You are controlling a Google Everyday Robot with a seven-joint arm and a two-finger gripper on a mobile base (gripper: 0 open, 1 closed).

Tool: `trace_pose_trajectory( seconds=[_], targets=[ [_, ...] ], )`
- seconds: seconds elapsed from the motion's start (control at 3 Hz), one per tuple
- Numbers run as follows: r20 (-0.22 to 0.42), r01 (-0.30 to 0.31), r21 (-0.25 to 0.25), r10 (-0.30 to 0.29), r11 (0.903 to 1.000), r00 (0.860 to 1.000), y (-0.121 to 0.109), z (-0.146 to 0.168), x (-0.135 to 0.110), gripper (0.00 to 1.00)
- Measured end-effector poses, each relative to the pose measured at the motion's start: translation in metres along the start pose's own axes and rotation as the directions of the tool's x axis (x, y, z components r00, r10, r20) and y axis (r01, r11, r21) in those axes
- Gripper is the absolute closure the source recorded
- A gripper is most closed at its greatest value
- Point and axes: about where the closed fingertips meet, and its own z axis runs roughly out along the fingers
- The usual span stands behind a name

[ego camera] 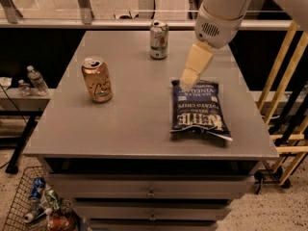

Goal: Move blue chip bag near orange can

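Observation:
The blue chip bag (pixel 198 109) lies flat on the right side of the grey table (pixel 130 119), white lettering facing up. The orange can (pixel 97 79) stands upright on the left side of the table, well apart from the bag. My gripper (pixel 186 83) hangs from the white arm at the upper right and its cream-coloured tip is at the far left corner of the bag, well above it.
A white-and-green can (pixel 159 40) stands upright at the back middle of the table. Drawers sit under the table front. A wire basket (pixel 38 206) with bottles and cans is on the floor at lower left. Yellow rails (pixel 284 105) stand to the right.

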Motion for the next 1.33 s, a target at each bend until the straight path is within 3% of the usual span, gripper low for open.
trace_pose_trajectory(
  seconds=[0.67,1.33],
  targets=[
    [0.051,-0.074,-0.029,0.075,0.9968,0.996,0.012,0.031,-0.016,0.00],
    [0.077,-0.091,-0.054,0.095,0.9944,0.992,0.018,0.083,-0.031,0.00]
  ],
)
